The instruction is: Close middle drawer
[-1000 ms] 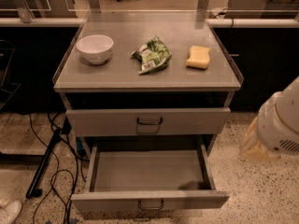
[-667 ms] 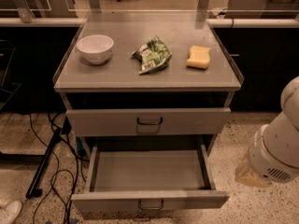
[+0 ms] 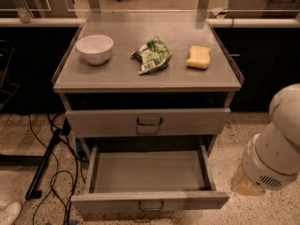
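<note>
Plainly, the main risk starts at the gripper, which lies within the view. Its fingers and the arm's white rounded links (image 3: 276,158) show, low at the right, just beside the front right corner of the middle drawer (image 3: 150,201) and touching nothing visible. The gripper is shut; whether it is holding anything thin, I cannot tell. The drawer stands far out, its low front near the bottom edge with the small loop handle (image 3: 151,205) at centre. A push coming from that side would likely land off-centre, which could skew the drawer on its runners and jam it, or a link could clip the corner. The top drawer (image 3: 149,122) sits slightly out, so 1 mistaken contact could shut that instead. A hard shove might rattle the bowl (image 3: 94,48), bag (image 3: 152,55) and sponge (image 3: 199,56) on top.
</note>
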### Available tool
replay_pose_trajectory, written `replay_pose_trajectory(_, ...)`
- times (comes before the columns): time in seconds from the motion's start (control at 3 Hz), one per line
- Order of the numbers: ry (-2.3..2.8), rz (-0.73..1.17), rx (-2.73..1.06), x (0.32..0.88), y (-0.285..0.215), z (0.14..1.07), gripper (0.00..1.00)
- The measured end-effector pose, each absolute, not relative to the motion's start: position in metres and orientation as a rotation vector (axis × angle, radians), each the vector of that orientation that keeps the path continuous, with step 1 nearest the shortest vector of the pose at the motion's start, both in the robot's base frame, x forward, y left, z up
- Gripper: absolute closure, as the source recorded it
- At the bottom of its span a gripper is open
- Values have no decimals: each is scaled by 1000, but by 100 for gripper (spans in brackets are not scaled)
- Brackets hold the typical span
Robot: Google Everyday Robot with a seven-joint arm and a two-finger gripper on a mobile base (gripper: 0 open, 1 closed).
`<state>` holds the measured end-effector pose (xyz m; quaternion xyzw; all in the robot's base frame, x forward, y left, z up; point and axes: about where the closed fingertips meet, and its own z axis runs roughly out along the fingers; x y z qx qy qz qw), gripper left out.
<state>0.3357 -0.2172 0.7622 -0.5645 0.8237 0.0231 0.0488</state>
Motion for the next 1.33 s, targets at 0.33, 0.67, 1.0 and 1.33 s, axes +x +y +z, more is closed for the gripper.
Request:
replay_pose_trajectory(0.33, 2568, 140, -1709, 327, -210, 721, 100)
replay_pose_trajectory(0.67, 2630, 225, -1712, 315, -197, 667, 100)
replay_pose_trajectory(1.0, 2630, 225, -1712, 315, -197, 667, 100)
replay_pose_trajectory(1.33, 2682, 296, -1691, 307, -199, 637, 100)
